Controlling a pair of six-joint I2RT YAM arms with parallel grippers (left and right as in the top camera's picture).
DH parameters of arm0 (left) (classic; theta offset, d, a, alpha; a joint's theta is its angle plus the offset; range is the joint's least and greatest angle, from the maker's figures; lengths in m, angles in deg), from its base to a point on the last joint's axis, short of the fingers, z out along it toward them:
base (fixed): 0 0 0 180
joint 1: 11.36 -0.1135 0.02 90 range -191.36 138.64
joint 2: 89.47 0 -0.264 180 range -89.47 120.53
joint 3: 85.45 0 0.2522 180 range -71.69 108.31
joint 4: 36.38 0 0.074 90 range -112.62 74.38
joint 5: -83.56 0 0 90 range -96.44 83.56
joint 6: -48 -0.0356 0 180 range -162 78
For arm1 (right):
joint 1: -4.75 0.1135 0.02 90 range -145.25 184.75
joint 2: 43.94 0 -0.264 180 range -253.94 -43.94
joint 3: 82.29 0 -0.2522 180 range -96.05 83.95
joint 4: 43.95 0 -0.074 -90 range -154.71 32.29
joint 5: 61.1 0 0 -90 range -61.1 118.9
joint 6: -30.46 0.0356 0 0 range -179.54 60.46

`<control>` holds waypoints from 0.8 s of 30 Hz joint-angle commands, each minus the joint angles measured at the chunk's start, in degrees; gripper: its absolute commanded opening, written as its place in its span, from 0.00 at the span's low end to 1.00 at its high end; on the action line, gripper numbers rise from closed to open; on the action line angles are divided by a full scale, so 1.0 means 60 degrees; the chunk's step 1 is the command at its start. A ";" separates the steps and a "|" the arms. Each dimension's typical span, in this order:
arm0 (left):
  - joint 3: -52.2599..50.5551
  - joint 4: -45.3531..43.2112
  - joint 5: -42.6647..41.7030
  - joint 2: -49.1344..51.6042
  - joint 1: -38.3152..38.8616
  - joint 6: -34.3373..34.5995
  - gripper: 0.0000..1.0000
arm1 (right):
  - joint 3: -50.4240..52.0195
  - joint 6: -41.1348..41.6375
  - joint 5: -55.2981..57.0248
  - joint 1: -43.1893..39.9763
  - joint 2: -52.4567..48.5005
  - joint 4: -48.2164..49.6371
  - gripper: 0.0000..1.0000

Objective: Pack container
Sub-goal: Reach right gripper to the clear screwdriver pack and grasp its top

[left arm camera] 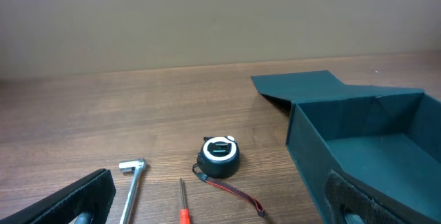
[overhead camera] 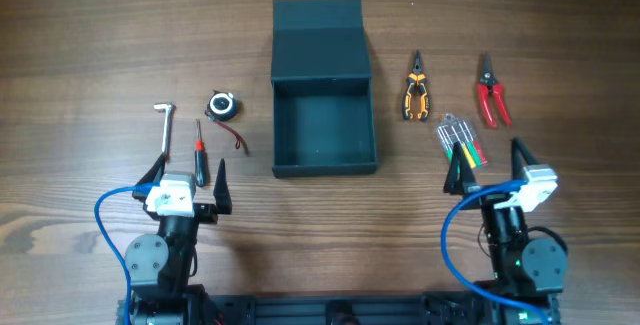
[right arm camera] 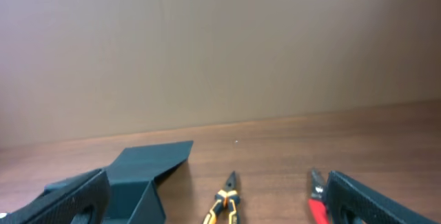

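Note:
The dark teal container (overhead camera: 276, 125) sits open at the table's middle, its flap lid (overhead camera: 318, 15) laid back flat; it looks empty. It also shows in the left wrist view (left arm camera: 310, 148) and the right wrist view (right arm camera: 148, 165). My left gripper (overhead camera: 187, 172) is open and empty near the front edge, over the red-handled screwdriver (overhead camera: 199, 155) and beside the metal socket wrench (overhead camera: 164, 130). My right gripper (overhead camera: 487, 160) is open and empty, just in front of the screwdriver set (overhead camera: 461, 140).
A black tape measure (overhead camera: 223, 105) with a strap lies left of the container. Orange-black pliers (overhead camera: 416, 90) and red cutters (overhead camera: 491, 93) lie right of it. In the left wrist view the tape measure (left arm camera: 219, 156), wrench (left arm camera: 132, 176) and screwdriver (left arm camera: 183, 203) show.

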 commanded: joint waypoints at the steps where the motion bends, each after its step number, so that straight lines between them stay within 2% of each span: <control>1: -0.0095 -0.0022 -0.0182 -0.0069 -0.0051 -0.0178 1.00 | -0.1931 -0.0404 0.0554 -0.0022 -0.2630 -0.0036 1.00; 3: -0.0095 -0.0025 -0.0182 -0.0069 -0.0055 -0.0178 1.00 | -0.4087 -0.1468 0.0113 -0.0022 -0.5992 -0.0474 1.00; 4: -0.0095 -0.0025 -0.0182 -0.0069 -0.0051 -0.0178 1.00 | -0.4980 -0.1585 -0.0044 -0.0022 -0.7027 -0.0918 1.00; 5: -0.0095 -0.0022 -0.0182 -0.0069 -0.0055 -0.0178 1.00 | -0.6681 -0.1730 -0.0328 -0.0022 -0.8750 -0.1982 1.00; 8: -0.0095 -0.0025 -0.0182 -0.0069 -0.0055 -0.0178 1.00 | -1.0874 -0.1738 -0.0772 -0.0022 -1.2327 -0.5013 1.00; 11: -0.0095 -0.0025 -0.0182 -0.0069 -0.0055 -0.0178 1.00 | -1.3540 -0.1938 -0.0736 -0.0022 -1.4316 -0.6838 1.00; 15: -0.0095 -0.0025 -0.0182 -0.0069 -0.0051 -0.0178 1.00 | -1.3846 -0.2160 -0.0754 -0.0022 -1.4655 -0.7286 1.00; 17: -0.0095 -0.0025 -0.0182 -0.0069 -0.0055 -0.0178 1.00 | -1.3846 -0.2259 -0.0532 -0.0022 -1.4692 -0.8069 1.00; 20: -0.0095 -0.0022 -0.0182 -0.0069 -0.0055 -0.0178 1.00 | -1.3843 -0.2368 0.0801 -0.0113 -1.4979 -0.9854 1.00; 22: -0.0095 -0.0025 -0.0182 -0.0069 -0.0055 -0.0178 1.00 | -1.3788 -0.3206 0.0816 -0.0186 -1.5151 -1.0666 1.00; 24: -0.0095 -0.0025 -0.0182 -0.0069 -0.0051 -0.0178 1.00 | -1.3464 -0.3133 0.0812 -0.0182 -1.5161 -1.0797 1.00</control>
